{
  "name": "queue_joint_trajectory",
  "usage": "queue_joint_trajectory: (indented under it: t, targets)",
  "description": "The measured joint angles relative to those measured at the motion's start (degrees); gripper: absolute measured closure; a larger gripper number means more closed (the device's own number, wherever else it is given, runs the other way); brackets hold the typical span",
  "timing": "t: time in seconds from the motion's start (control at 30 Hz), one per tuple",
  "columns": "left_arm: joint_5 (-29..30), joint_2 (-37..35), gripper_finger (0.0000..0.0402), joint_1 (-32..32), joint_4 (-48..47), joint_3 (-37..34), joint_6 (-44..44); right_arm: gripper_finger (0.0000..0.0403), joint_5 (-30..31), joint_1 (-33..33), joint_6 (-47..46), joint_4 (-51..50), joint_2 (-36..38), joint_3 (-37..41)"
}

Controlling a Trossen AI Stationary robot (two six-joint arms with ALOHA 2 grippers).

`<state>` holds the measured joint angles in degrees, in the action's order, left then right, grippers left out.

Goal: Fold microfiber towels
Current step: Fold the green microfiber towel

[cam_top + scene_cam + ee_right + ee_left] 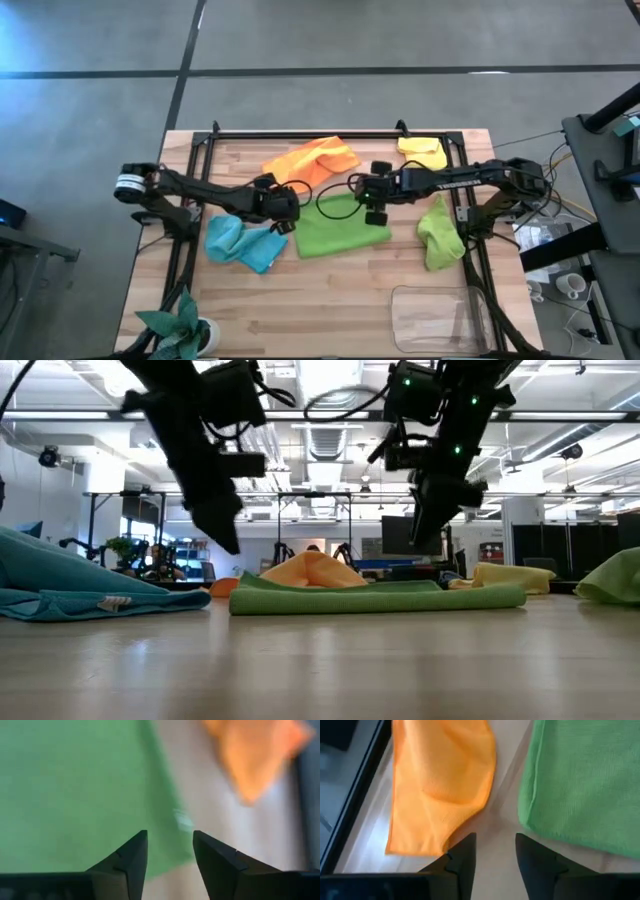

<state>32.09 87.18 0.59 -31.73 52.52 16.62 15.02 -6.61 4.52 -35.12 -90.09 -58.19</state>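
On the table [340, 300] lie five towels [338, 228] and one tray [435, 318].

left tool [492, 857] raised mid-table, fingers apart, empty | right tool [170, 855] raised opposite, fingers apart, empty

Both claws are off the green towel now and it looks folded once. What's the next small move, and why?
Probably lift both claws clear, then go in for a second fold. The green towel lies flat as a folded rectangle mid-table, with nothing gripping it. The left claw is open beside its edge, near the orange towel; the right claw is open above its other side.
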Motion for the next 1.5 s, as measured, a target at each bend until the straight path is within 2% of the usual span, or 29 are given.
queue_joint_trajectory:
  t: [0.1,0.23,0.3,0.5,0.7,0.8,0.97,1.03,1.1,1.2,1.37,1.5]
  targets:
    - [-2.8,-1.9,0.0269,0.9,5.5,-1.0,1.3,0.0253,-7.7,0.9,-4.6,1.1,-0.5,1.5]
    - [-14.4,-0.6,0.0267,2.7,24.7,-5.6,-2.4,0.0267,-9.3,4.3,-6.5,4.0,-2.1,4.2]
    - [-16.2,1.7,0.0267,3.6,33.6,-8.3,-3.6,0.0273,-9.4,6.3,-7.7,4.1,-3.1,4.9]
    - [-14.9,9.1,0.0267,3.5,37.1,-10.2,-3.6,0.0277,-9.4,11.3,-9.8,2.5,-4.7,5.0]
    - [-18.5,16.4,0.0267,7.2,43.1,-8.3,-3.8,0.0278,-9.2,11.3,-4.5,2.0,-7.2,6.9]
    - [-19.5,17.2,0.0267,10.2,42.4,-6.1,-3.6,0.0278,-6.2,9.6,1.6,-0.7,-7.9,7.3]
    - [-20.6,13.5,0.0267,12.8,38.9,-3.3,-3.4,0.0278,7.8,6.4,14.4,-4.3,-6.3,7.6]
    - [-18.1,10.3,0.0267,12.8,37.2,-2.2,-3.6,0.0278,11.7,6.1,16.8,-5.9,-5.0,5.1]
    - [-14.7,7.7,0.0267,12.5,36.5,-2.1,-5.4,0.0278,12.2,6.2,16.3,-8.6,-3.4,2.6]
    - [-11.0,6.2,0.0267,11.2,36.8,-2.7,-10.0,0.0278,6.7,6.6,9.9,-8.8,-2.3,0.2]
    - [-12.3,8.8,0.0267,7.8,40.8,-2.7,-13.1,0.0283,-10.8,8.7,-3.0,-1.7,-1.1,0.5]
    - [-17.2,15.0,0.0267,6.4,47.3,-2.6,-18.0,0.0284,-14.1,13.2,-7.5,5.4,-2.0,2.8]
